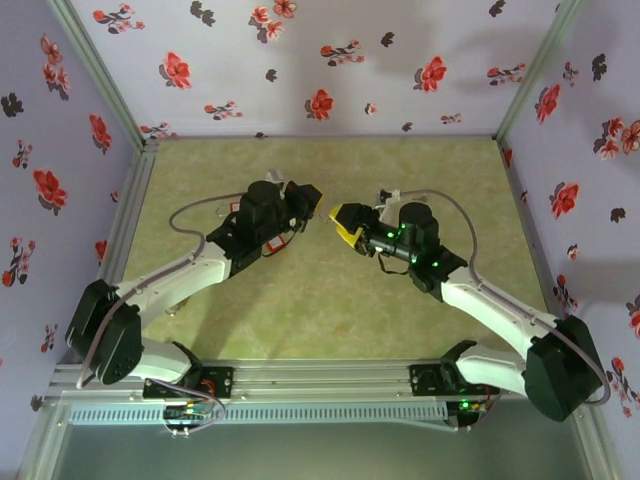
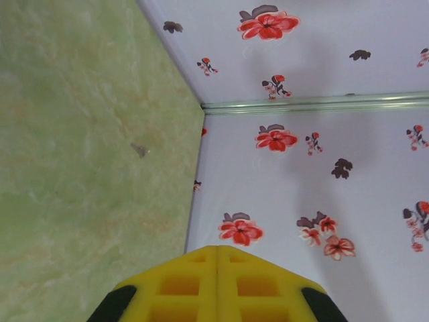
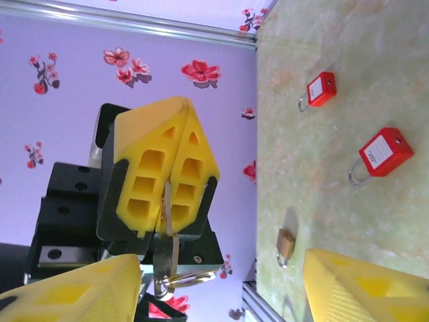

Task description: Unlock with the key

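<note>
The right claw (image 1: 346, 224) is hanging just beside the left one over the green marbled tabletop (image 1: 330, 320), its yellow fingers (image 3: 362, 285) standing apart and gripping nothing. The left claw (image 3: 174, 157) is pressing together on the silver metal key (image 3: 168, 221), its ring dangling below. Beyond are lying a brass padlock (image 3: 286, 243), a larger red padlock (image 3: 383, 151) and a smaller red padlock (image 3: 321, 88); which one the key fits is unclear. The free claw is likely needing to steady one lock, keyhole facing the blade, before any turning.

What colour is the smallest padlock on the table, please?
Brass-gold; the smallest padlock shows best in the right wrist view.
</note>
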### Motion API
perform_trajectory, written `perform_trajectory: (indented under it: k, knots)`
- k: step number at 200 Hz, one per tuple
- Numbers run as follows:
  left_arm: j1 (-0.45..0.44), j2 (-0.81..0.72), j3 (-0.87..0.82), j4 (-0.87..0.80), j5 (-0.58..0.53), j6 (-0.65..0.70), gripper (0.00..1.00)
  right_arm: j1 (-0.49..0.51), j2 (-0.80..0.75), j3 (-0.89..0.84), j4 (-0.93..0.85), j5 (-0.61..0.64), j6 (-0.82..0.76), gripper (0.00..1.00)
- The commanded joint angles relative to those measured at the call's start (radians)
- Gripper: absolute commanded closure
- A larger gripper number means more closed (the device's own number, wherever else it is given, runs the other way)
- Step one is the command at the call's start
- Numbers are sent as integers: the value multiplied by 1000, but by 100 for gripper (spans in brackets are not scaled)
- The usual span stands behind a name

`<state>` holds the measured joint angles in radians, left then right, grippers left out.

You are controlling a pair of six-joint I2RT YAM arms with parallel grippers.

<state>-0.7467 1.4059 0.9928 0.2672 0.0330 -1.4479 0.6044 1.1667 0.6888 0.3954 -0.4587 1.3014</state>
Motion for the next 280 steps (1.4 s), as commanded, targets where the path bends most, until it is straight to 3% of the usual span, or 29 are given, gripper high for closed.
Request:
perform_trajectory:
  k: [1, 74, 152, 211, 254, 266, 280]
  knots:
    - [4, 18, 54, 9, -33, 120, 100, 14, 18, -8, 166, 26, 86, 35]
    - [3, 39, 67, 73, -39, 153, 100, 49, 94, -39, 305, 59, 137, 42]
    - [3, 37, 50, 87, -42, 167, 100, 49, 132, -25, 339, 68, 157, 68]
    - [4, 42, 30, 105, -62, 179, 100, 49, 118, -26, 307, 59, 151, 100]
    - [4, 34, -8, 139, -75, 179, 100, 42, 96, -2, 231, 54, 115, 100]
    - [13, 17, -21, 118, -74, 185, 71, 36, 83, 12, 189, 44, 96, 100]
    - [42, -26, -39, 56, -74, 200, 49, 18, 54, 38, 55, 28, 46, 100]
